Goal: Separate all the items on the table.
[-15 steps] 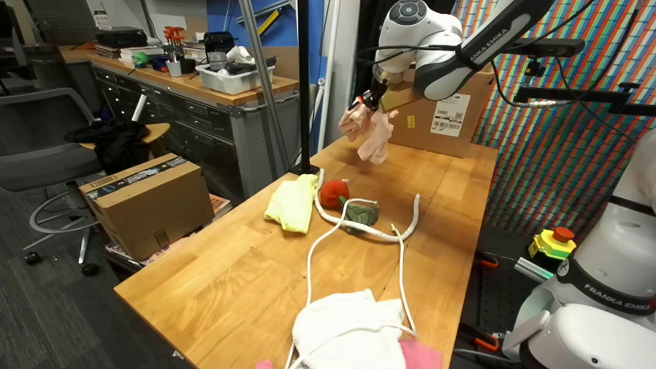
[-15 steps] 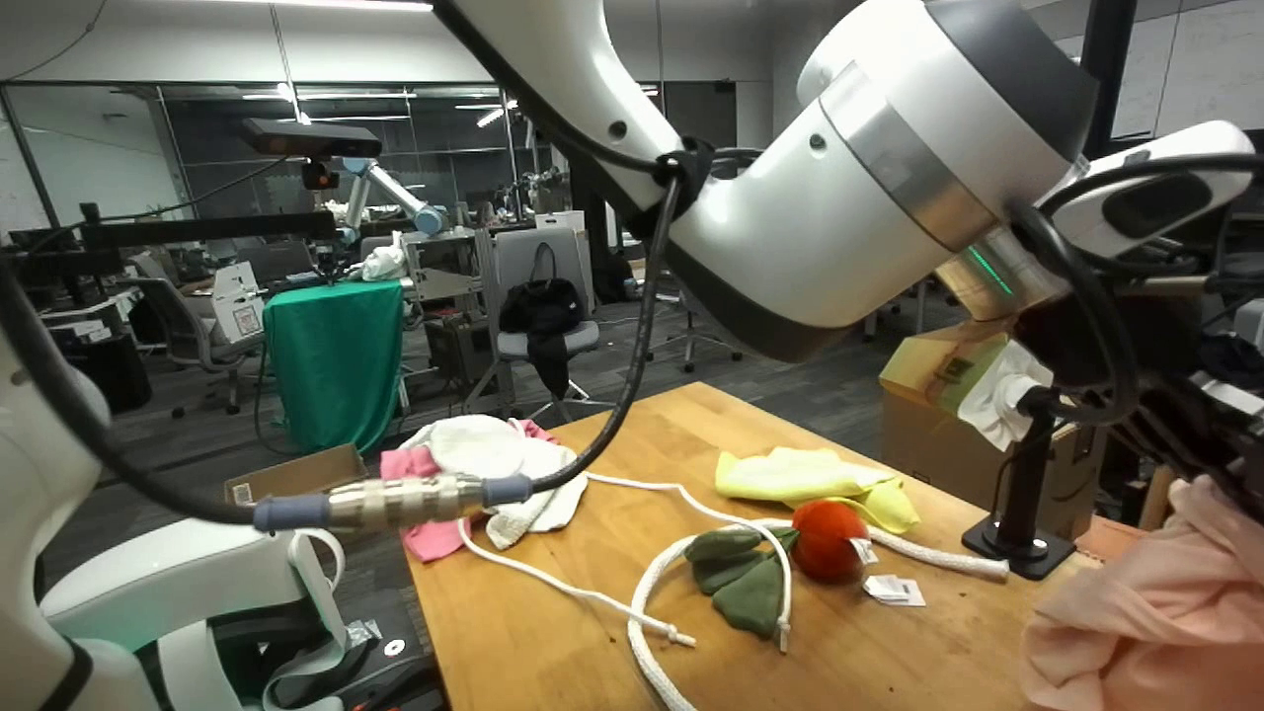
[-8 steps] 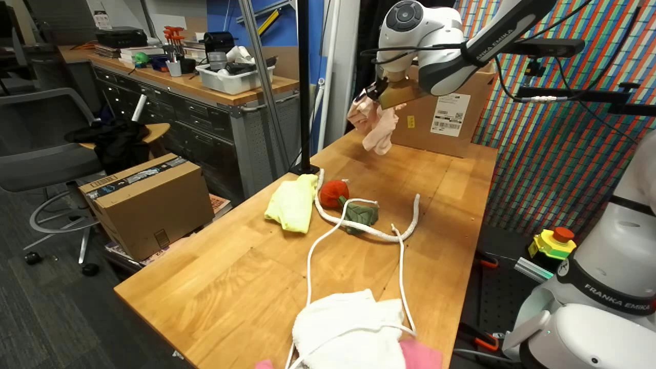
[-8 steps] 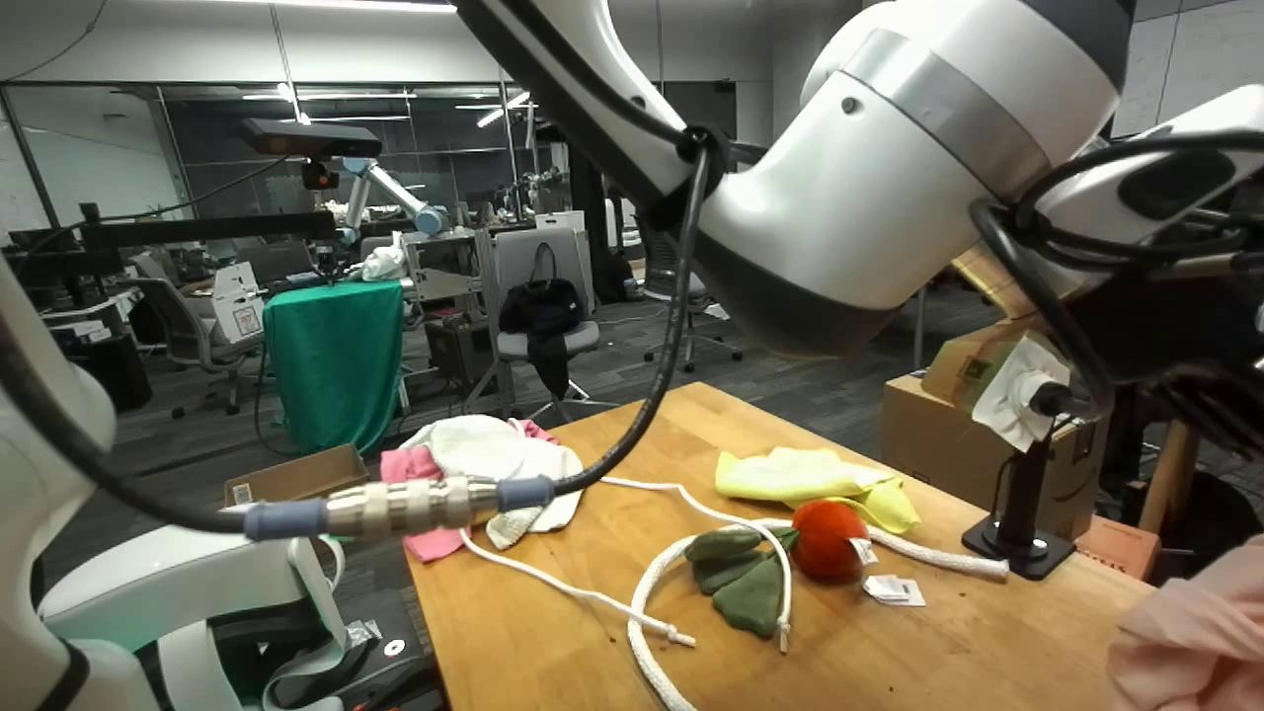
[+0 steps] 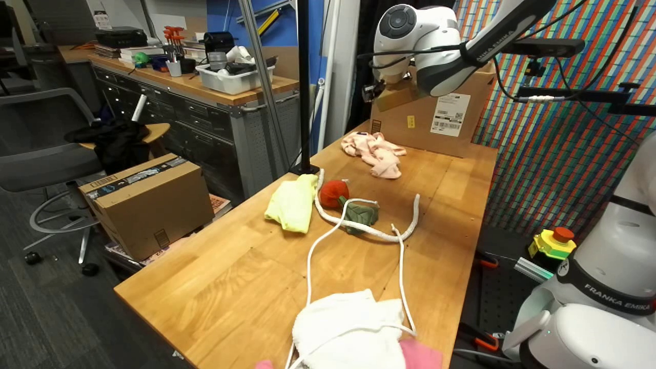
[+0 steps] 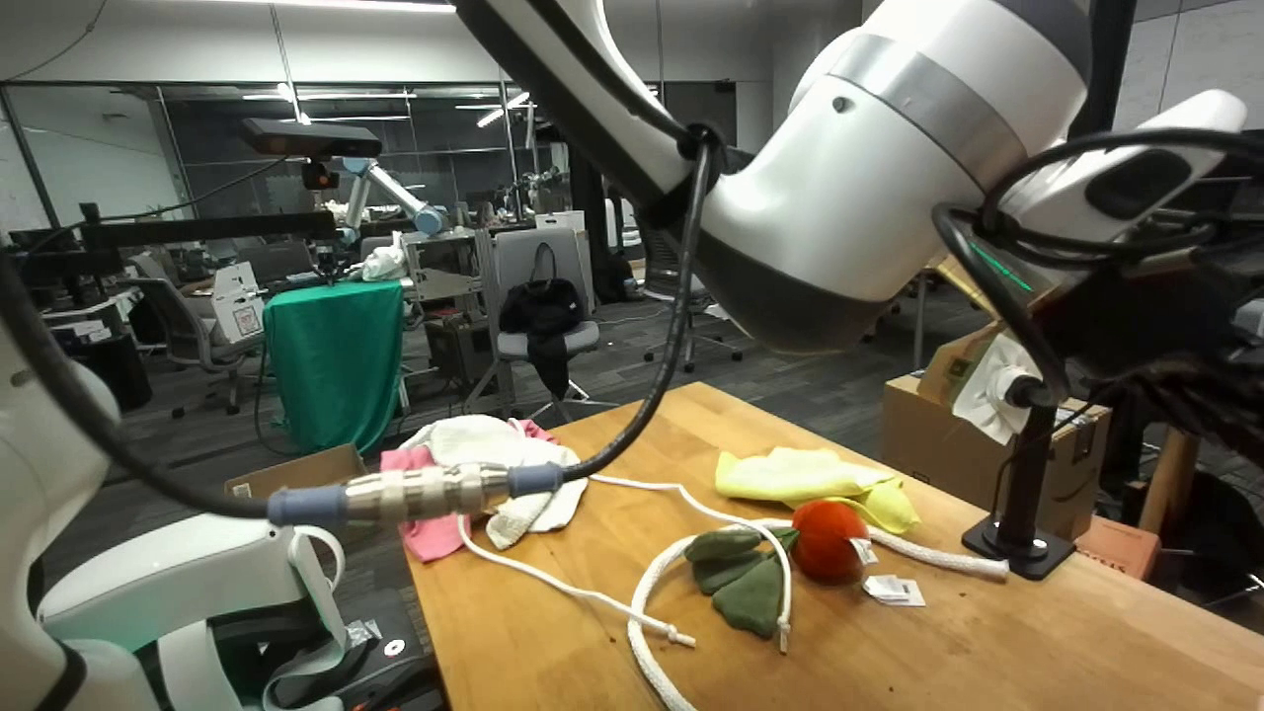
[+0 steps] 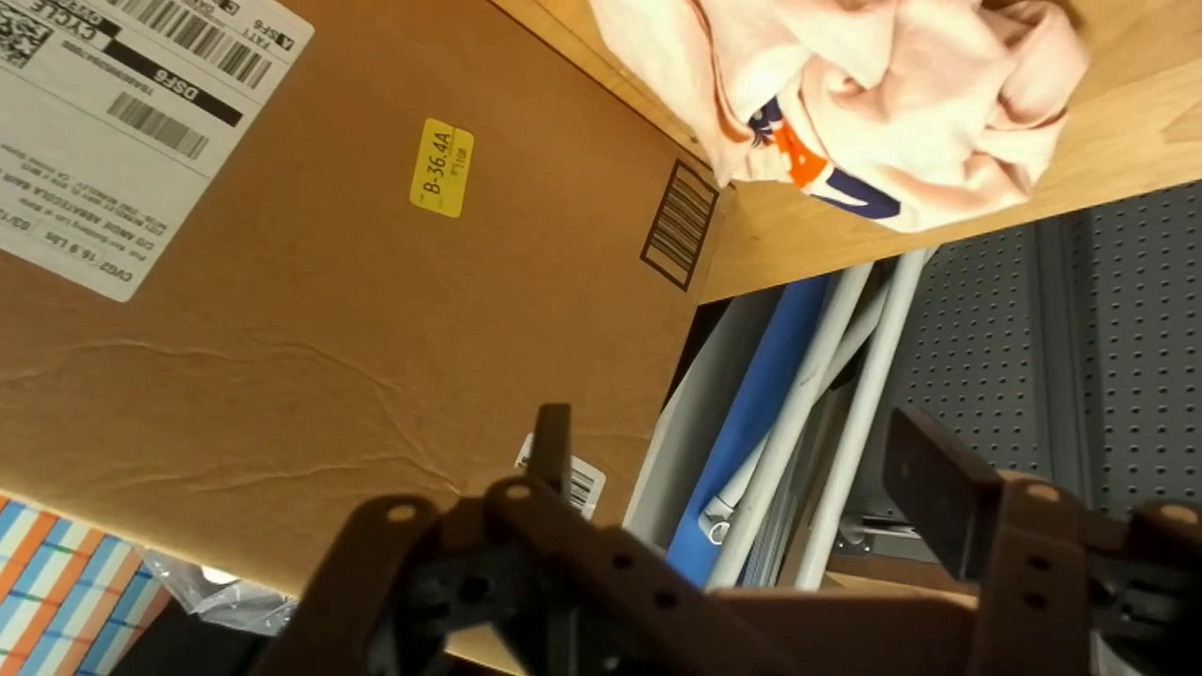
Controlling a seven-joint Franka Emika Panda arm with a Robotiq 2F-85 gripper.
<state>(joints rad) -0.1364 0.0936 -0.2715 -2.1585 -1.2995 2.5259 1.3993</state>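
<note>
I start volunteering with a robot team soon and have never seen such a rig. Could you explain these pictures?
The machine is one jointed robot arm ending in a two-fingered gripper. The exterior views come from two cameras outside the robot; the wrist view comes from a camera on the arm itself, facing a cardboard box. On the wooden table lie a pale pink cloth, a yellow cloth, a red round item beside green leaf shapes, a thick white rope, thin white cords, and a white cloth partly over brighter pink fabric. Nothing is held: the gripper is open above the table.
</note>
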